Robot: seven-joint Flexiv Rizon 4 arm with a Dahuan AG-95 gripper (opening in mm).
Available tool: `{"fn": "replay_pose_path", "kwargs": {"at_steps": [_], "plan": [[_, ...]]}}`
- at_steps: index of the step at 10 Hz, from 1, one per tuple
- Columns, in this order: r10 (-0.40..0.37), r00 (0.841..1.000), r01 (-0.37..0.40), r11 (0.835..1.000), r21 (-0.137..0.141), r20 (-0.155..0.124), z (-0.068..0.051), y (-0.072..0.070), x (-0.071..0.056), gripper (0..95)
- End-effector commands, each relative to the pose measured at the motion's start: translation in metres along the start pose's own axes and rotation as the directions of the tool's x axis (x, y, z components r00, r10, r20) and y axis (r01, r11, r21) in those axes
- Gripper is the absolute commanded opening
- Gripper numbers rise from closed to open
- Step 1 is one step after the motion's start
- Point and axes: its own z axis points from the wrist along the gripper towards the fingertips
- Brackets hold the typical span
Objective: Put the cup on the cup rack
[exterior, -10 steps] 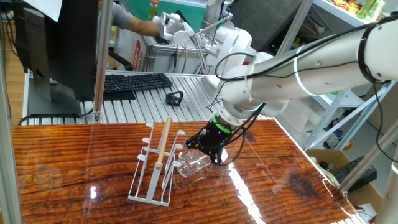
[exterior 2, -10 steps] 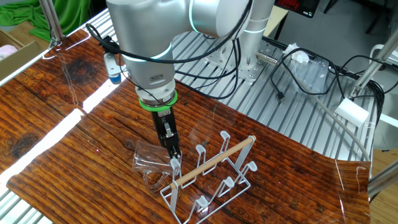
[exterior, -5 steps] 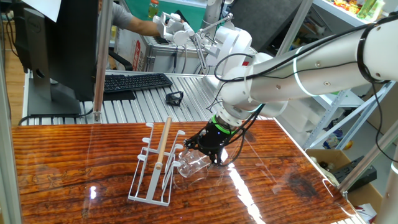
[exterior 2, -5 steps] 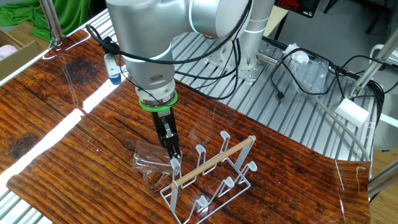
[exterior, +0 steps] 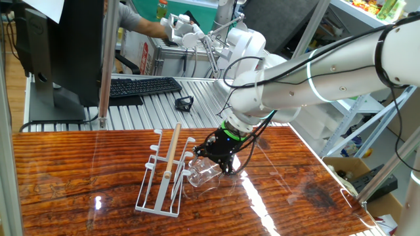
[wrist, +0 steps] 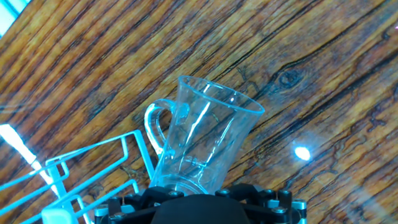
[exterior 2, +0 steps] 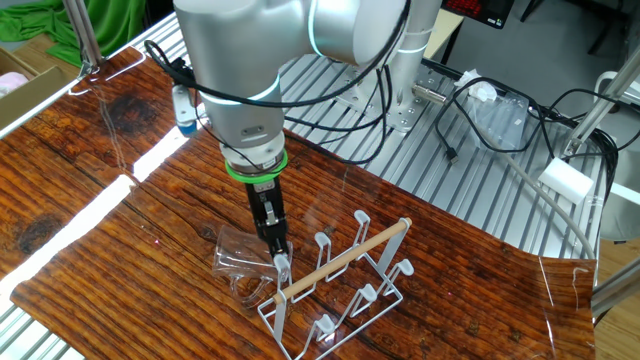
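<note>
Item: cup (wrist: 199, 140), clear glass with a small loop handle. It lay on its side on the wooden table (exterior: 79, 164), just beside the near end of the cup rack (exterior: 164, 174), at the rack's outer corner; whether glass touched wire could not be told. Its long axis ran along the tabletop. In the hand view the wide mouth pointed away from the camera, the base sat nearest it, and the handle was turned toward the rack's wire frame.

Item: claw (exterior: 220, 157). It pointed steeply down directly over the cup, fingers spread wide and gripping nothing. In the other fixed view one dark finger (exterior 2: 272, 222) reached down to the cup's upper side, next to the rack's end post.

Note: the cup lay directly below the claw, so the pickup probably depended on the fingers straddling the body crosswise to its axis, clear of the handle and rack wire.
</note>
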Motion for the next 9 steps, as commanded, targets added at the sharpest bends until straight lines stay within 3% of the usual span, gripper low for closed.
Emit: {"fn": "replay_pose_path", "kwargs": {"at_steps": [1, 5, 7, 9], "plan": [[0.023, 1.000, -0.024, 1.000, 0.011, 0.019, 0.004, 0.002, -0.001, 95.0], [0.077, 0.997, -0.077, 0.997, 0.005, 0.031, 0.008, 0.005, -0.002, 95.0], [0.097, 0.993, -0.098, 0.995, 0.015, 0.063, 0.016, 0.008, -0.003, 95.0], [0.118, 0.991, -0.119, 0.993, 0.012, 0.070, 0.016, 0.010, -0.004, 95.0]]}}
